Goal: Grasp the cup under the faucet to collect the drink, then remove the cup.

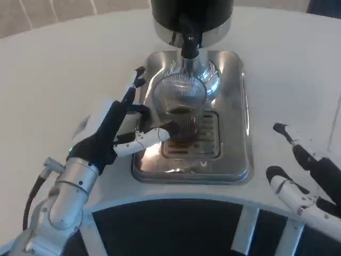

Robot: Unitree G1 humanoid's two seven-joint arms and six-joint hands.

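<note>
Clear cup stands on the steel drip tray directly under the black faucet, dark liquid in its base. Left hand touches the cup from the left. Right hand hovers over the white worktop, near right, fingers apart, holding nothing.

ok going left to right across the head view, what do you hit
left forearm → left hand, its fingers touching the cup → clear ribbed cup under the faucet on the steel drip tray → bare white table → right hand, hovering open
</note>
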